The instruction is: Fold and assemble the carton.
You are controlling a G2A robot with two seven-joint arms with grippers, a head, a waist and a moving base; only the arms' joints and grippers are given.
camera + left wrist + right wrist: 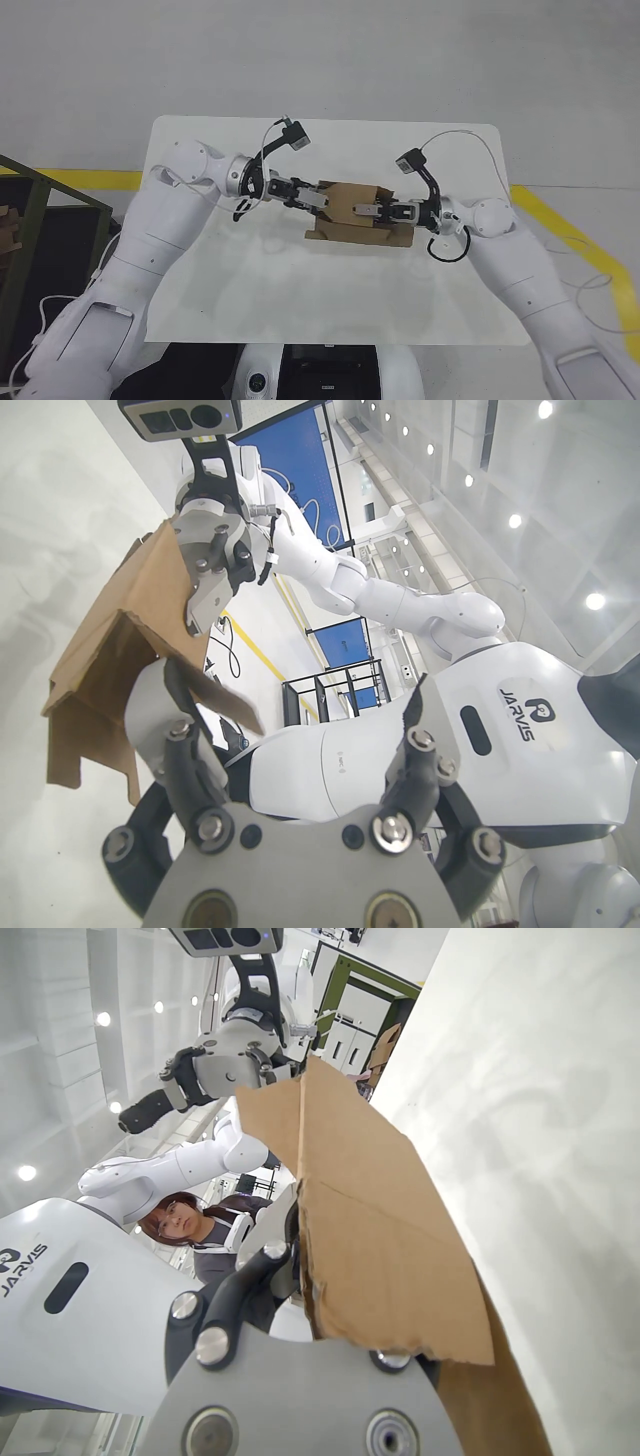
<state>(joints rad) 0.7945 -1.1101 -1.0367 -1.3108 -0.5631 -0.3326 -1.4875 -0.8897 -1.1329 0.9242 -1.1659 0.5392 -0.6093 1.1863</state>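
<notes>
A brown cardboard carton (350,205) is held partly folded above the middle of the white table (300,290). My left gripper (318,197) is at its left end, open. In the left wrist view one of its fingers (170,700) rests under a carton (100,660) flap while the other stands free and well apart. My right gripper (372,211) is at the carton's right end, shut on a wall of the carton (360,1228). The left wrist view shows the right gripper (197,620) clamped on the far edge. Cardboard hides one right finger.
The table's front half and far strip are bare white surface. A dark green rack (30,210) stands off the table's left side, and yellow floor tape (100,178) runs past it. Cables loop off both wrists.
</notes>
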